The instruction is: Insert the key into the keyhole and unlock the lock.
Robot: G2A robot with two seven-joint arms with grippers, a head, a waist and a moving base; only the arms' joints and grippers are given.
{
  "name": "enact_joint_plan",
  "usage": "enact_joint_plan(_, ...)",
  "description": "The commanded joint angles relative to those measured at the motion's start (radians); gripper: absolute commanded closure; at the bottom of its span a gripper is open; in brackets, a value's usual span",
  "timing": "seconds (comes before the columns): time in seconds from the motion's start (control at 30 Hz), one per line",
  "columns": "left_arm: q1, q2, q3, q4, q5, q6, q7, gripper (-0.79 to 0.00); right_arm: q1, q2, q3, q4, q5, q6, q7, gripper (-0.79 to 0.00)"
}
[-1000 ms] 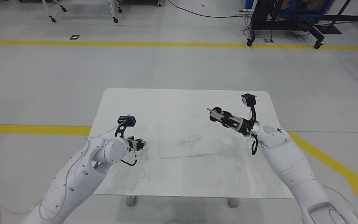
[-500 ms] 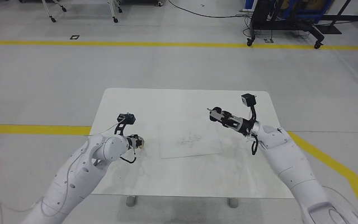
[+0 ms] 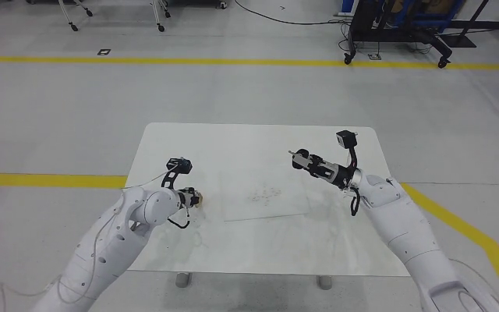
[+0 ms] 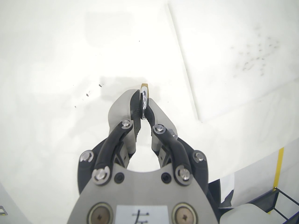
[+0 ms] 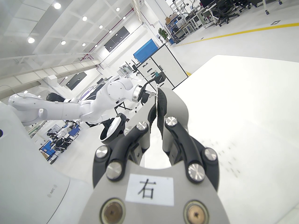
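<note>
My left gripper (image 4: 143,95) is shut on a small padlock (image 4: 144,104): its silver shackle is pinched between the pads and the brass body pokes out beyond the tips. In the top view this gripper (image 3: 193,200) hangs low over the table's left part, with the lock (image 3: 199,199) at its tip. My right gripper (image 3: 301,161) is held above the table's right part, pointing left, shut on a thin metal key (image 3: 291,153). In the right wrist view the key (image 5: 155,101) shows edge-on between the closed fingers (image 5: 163,103), aimed toward the left arm (image 5: 112,92).
A white mat (image 3: 265,196) with dark specks lies at the centre of the white table (image 3: 257,140), between the two grippers. The table's edges are close behind each arm. Racks and carts stand on the floor far behind.
The left wrist has shifted slightly right and turned a little, so the lock's brass body now shows at its tip. The right arm has kept still.
</note>
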Motion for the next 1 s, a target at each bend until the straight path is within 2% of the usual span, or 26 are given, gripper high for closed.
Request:
enact_joint_plan(0.0,-0.002,-0.003,0.004,0.004,0.004,0.0,-0.001,-0.363,0.0,0.0,0.0,0.0,0.0,0.0,0.0,0.0)
enact_joint_plan(0.13,-0.006,-0.008,0.006,0.008,0.013,-0.001,-0.007,-0.388,0.0,0.0,0.0,0.0,0.0,0.0,0.0,0.0)
enact_joint_plan(0.2,-0.007,-0.01,0.006,0.008,0.015,-0.001,-0.007,-0.354,0.0,0.0,0.0,0.0,0.0,0.0,0.0,0.0)
enact_joint_plan(0.33,-0.008,-0.015,0.01,0.007,0.02,-0.002,-0.011,-0.185,0.0,0.0,0.0,0.0,0.0,0.0,0.0,0.0)
enact_joint_plan(0.4,-0.009,-0.017,0.012,0.008,0.024,-0.002,-0.02,-0.058,0.0,0.0,0.0,0.0,0.0,0.0,0.0,0.0)
enact_joint_plan(0.47,-0.01,-0.019,0.013,0.008,0.03,0.002,-0.029,0.0,0.0,0.0,0.0,0.0,0.0,0.0,0.0,0.0)
enact_joint_plan(0.53,-0.008,-0.021,0.011,0.006,0.032,0.005,-0.034,0.0,0.0,0.0,0.0,0.0,0.0,0.0,0.0,0.0)
enact_joint_plan(0.63,-0.002,-0.021,0.007,-0.001,0.04,0.011,-0.043,-0.046,0.0,0.0,0.0,0.0,0.0,0.0,0.0,0.0)
enact_joint_plan(0.73,0.005,-0.021,0.003,-0.014,0.055,0.022,-0.055,-0.246,0.0,0.0,0.0,0.0,0.0,0.0,0.0,0.0)
enact_joint_plan(0.83,0.01,-0.022,-0.004,-0.023,0.062,0.028,-0.061,-0.246,0.0,0.0,0.0,0.0,0.0,0.0,0.0,0.0)
enact_joint_plan(0.97,0.013,-0.024,-0.008,-0.024,0.067,0.026,-0.069,-0.203,0.0,0.0,0.0,0.0,0.0,0.0,0.0,0.0)
